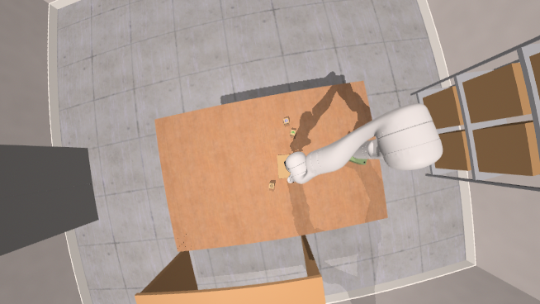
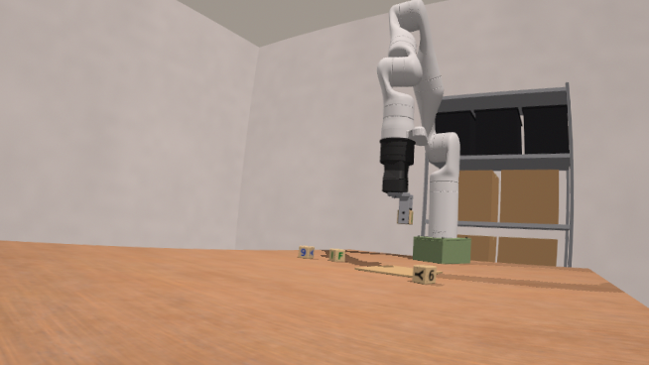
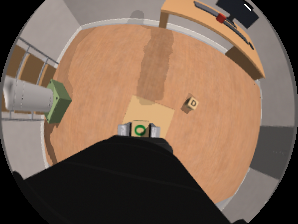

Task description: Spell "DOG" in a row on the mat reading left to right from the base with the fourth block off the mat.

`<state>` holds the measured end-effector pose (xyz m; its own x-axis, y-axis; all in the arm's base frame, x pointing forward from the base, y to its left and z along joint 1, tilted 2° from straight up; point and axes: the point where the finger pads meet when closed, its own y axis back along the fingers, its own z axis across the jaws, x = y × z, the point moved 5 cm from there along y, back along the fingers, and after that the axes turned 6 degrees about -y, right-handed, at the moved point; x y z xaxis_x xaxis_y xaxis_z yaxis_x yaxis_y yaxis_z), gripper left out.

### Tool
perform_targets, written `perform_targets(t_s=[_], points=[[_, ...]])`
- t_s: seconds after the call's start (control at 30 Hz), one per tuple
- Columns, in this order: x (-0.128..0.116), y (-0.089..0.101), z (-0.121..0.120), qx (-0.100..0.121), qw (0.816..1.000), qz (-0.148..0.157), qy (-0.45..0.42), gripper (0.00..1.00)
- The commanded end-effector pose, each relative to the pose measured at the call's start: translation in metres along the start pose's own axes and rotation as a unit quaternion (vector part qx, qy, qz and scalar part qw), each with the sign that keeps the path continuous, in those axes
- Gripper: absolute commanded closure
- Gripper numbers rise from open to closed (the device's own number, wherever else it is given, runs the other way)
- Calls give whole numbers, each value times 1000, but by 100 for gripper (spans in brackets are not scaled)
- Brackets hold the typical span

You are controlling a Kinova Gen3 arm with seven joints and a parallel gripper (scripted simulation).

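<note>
My gripper (image 2: 405, 216) hangs high above the table and is shut on a small wooden block (image 3: 140, 129) whose face shows a green ring, like an O. It is over the thin tan mat (image 1: 282, 166), which also shows in the side view (image 2: 384, 270) and in the wrist view (image 3: 149, 112). A block with black marks (image 2: 424, 274) lies on the table just off the mat's near corner (image 1: 272, 185). A block with blue marks (image 2: 306, 252) and a block with green marks (image 2: 337, 255) lie side by side farther off (image 1: 286, 121) (image 1: 293, 132), off the mat.
The arm's green base (image 2: 442, 249) stands at the table's far side. A metal shelf with brown boxes (image 2: 511, 198) is behind it. A wooden desk sits on the floor by the table's edge.
</note>
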<state>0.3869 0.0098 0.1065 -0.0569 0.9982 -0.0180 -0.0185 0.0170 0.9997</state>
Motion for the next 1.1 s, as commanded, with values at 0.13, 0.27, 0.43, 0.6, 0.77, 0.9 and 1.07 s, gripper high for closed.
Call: perform_targets(t_s=[0.13,0.27,0.43,0.6,0.77,0.9,1.07], points=[[1,2,4,-5,999,-1,-32,43],[0,3,6,-6,998,-1,-55,43],[0,3,7,-7,998,-1,-67,43],[-1,3,7,-7,998,-1,-69,43],[-1,3,7,-7,998,-1,-69,43],[-1,3,7,-7,998,-1,-69,43],[-1,3,7,-7,998,-1,-69,43]])
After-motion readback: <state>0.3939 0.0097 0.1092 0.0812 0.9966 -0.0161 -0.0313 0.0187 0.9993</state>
